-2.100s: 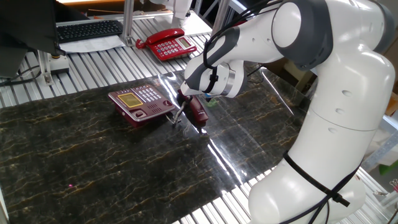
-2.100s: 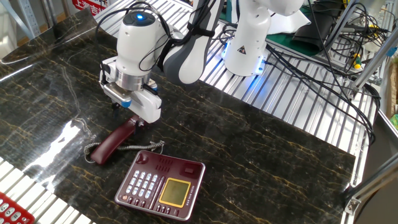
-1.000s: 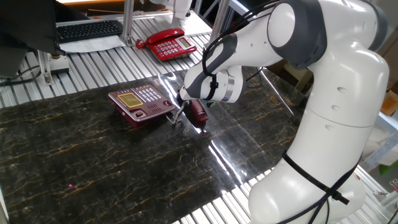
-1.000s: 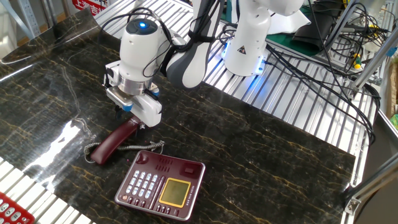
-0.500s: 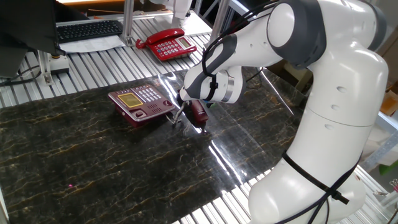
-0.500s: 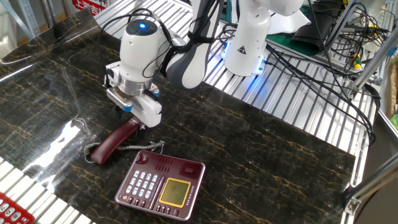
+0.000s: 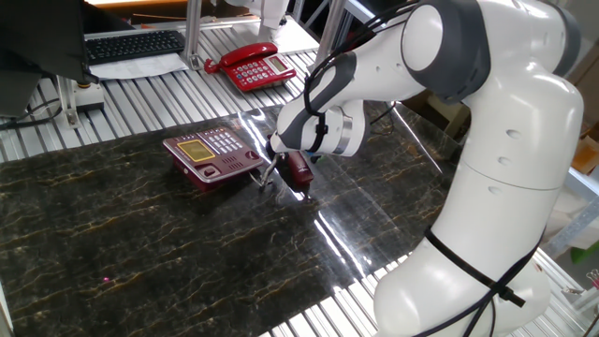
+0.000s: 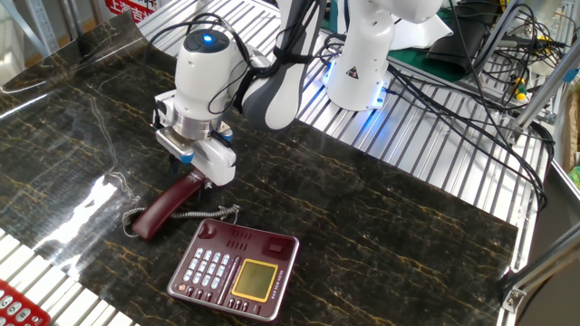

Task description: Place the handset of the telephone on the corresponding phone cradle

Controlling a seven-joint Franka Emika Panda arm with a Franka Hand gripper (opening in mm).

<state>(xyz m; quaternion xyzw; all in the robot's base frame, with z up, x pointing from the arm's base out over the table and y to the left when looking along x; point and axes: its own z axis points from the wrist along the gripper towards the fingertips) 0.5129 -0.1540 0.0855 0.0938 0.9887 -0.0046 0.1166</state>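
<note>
2 fingers of the gripper [image 8: 188,172] reach down at the upper end of the handset [image 8: 165,206], but the white wrist hides them in both views, so it is not possible to tell whether they are spread or closed on it. The dark maroon handset lies flat on the black marbled table [image 8: 381,226], angled away from the telephone [image 8: 235,267]. Its thin coiled cord [image 8: 207,214] trails across the tabletop toward the phone base. The telephone sits just beside the handset, near but not touching it, with pale keys and a yellowish display facing up. Its phone cradle [image 7: 236,169] is the bare strip along the side nearest the handset. 1 brighter red phone [image 7: 251,64] rests well apart on the slatted metal surface, near a black keyboard [image 7: 133,43].
</note>
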